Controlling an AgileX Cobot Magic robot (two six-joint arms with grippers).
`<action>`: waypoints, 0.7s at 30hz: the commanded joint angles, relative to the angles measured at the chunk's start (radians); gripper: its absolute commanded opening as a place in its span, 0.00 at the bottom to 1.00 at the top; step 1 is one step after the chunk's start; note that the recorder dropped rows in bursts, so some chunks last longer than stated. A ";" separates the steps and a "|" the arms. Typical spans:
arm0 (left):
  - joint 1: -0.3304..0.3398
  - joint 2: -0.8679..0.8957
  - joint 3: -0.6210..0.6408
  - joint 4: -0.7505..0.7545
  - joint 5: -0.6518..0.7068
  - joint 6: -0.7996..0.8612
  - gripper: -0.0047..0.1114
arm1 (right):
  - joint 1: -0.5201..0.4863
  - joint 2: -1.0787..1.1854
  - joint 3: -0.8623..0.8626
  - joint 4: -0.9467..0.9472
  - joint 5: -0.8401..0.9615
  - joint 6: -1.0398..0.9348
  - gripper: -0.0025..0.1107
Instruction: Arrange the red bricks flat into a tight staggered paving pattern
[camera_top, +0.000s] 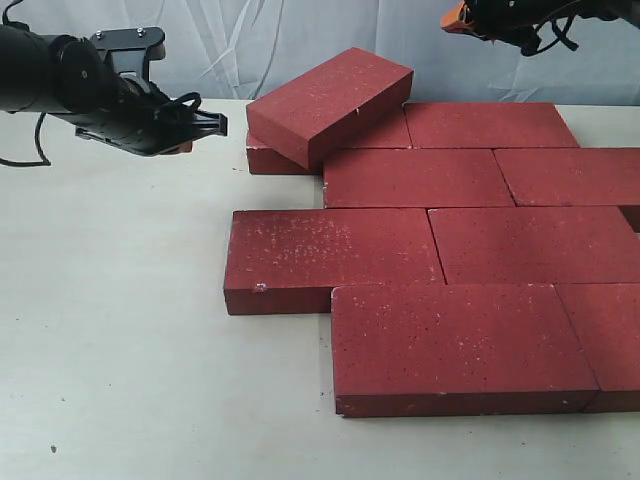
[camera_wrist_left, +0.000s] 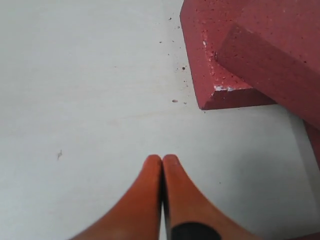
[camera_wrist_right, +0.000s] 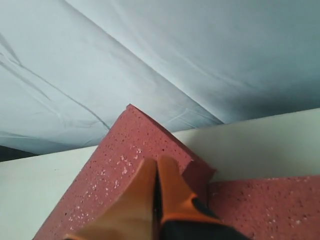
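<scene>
The red bricks (camera_top: 450, 260) lie flat in staggered rows on the pale surface (camera_top: 130, 330). One tilted brick (camera_top: 330, 105) at the rear left leans on a flat brick (camera_top: 270, 160) beneath it. The left wrist view shows that lower brick's chipped pale corner (camera_wrist_left: 222, 89) and crumbs (camera_wrist_left: 174, 101) beside it, with the left pincer (camera_wrist_left: 162, 161) clenched and empty above bare surface. The right wrist view shows the right pincer (camera_wrist_right: 156, 165), likewise clenched and empty, before a wrinkled backdrop cloth (camera_wrist_right: 175, 50).

Left claw (camera_wrist_left: 162, 162) and right claw (camera_wrist_right: 156, 168): each closed, orange tips pressed together, both held aloft.
</scene>
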 joint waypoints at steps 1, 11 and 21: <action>-0.007 0.007 -0.024 -0.010 -0.019 0.000 0.04 | -0.005 0.081 -0.118 0.018 0.040 0.066 0.02; -0.007 0.007 -0.080 -0.010 -0.068 0.000 0.04 | -0.005 0.241 -0.314 0.076 0.025 0.117 0.02; -0.007 0.007 -0.080 -0.004 -0.076 0.000 0.04 | -0.005 0.333 -0.387 0.075 -0.121 0.117 0.02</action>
